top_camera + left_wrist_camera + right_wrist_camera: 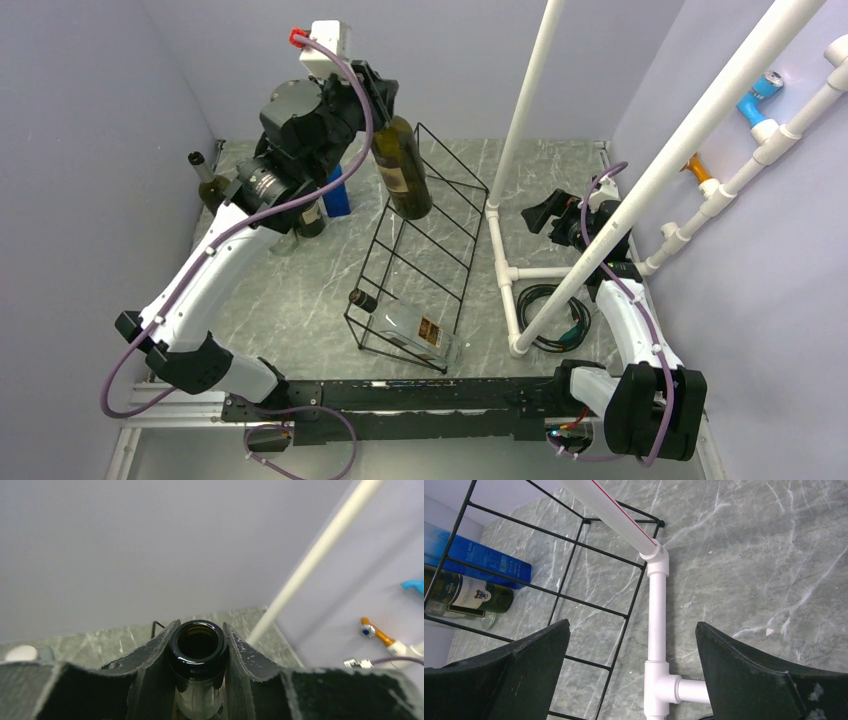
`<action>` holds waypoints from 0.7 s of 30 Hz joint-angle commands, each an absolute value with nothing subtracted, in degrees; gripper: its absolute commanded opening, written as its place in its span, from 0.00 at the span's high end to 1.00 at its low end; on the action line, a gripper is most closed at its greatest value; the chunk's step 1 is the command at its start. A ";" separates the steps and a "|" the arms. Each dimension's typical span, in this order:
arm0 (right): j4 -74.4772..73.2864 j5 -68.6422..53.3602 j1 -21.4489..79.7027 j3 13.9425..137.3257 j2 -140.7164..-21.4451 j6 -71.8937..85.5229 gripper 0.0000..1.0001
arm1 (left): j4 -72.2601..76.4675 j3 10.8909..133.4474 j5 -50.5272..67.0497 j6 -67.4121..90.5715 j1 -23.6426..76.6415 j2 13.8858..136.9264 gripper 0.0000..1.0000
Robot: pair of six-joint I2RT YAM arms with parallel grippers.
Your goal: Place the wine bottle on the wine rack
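Top view, near to far. Near end of wine rack (pixel 425 247), lower centre: one clear bottle (pixel 410 325) lies inside, dark cap pointing left, label toward right. It is the rack's only content. Right of it, a dark cable coil (pixel 545 305) sits on the table inside the white pipe frame (pixel 507 272), whose base runs just beside the rack's right edge; two slanted posts rise and cross the right of the frame. Right gripper (pixel 542 215) sits mid-right beyond the coil, jaws spread wide, holding nothing. Left gripper (pixel 375 110), upper centre, is clamped on the neck of the wine bottle (pixel 402 170): dark green, neck-up, tilted, hanging over the rack's far half; contact with the wires cannot be told. Blue box (pixel 337 192) stands left of it. Three more bottles (pixel 208 185) upper left, partly hidden by the left arm. Bottles counted: five.
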State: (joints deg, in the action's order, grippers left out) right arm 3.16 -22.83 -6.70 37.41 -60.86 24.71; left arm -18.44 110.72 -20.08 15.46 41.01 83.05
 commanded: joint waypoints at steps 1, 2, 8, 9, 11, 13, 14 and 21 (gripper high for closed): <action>6.03 -22.66 -6.59 37.65 -60.21 24.74 0.00 | -12.86 108.61 -14.96 23.05 41.64 81.00 1.00; 5.92 -22.72 -6.64 37.67 -60.06 24.70 0.00 | -12.58 107.76 -14.48 23.80 41.78 81.01 1.00; 6.50 -23.01 -6.59 37.36 -60.49 25.00 0.00 | -11.47 103.47 -13.41 26.76 42.35 81.20 1.00; 6.38 -23.17 -6.59 37.59 -60.83 25.04 0.00 | -11.43 102.88 -13.17 27.13 42.48 81.17 1.00; 6.27 -23.52 -6.59 37.79 -61.16 24.97 0.00 | -10.90 101.11 -12.78 27.89 42.73 80.86 1.00; 6.37 -23.35 -6.60 37.70 -60.93 25.04 0.00 | -10.09 98.88 -12.49 28.90 43.05 80.42 1.00; 6.23 -23.23 -6.59 37.67 -60.75 24.98 0.00 | -9.47 97.68 -12.38 29.32 43.28 80.26 1.00; 6.80 -23.21 -6.59 37.22 -60.15 25.13 0.00 | -8.20 91.36 -13.05 30.32 45.34 79.83 1.00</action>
State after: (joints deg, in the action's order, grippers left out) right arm 3.18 -22.87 -6.70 37.41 -61.04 24.93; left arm -16.82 92.09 -13.34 26.94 44.10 83.07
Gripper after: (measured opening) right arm 0.994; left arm 0.384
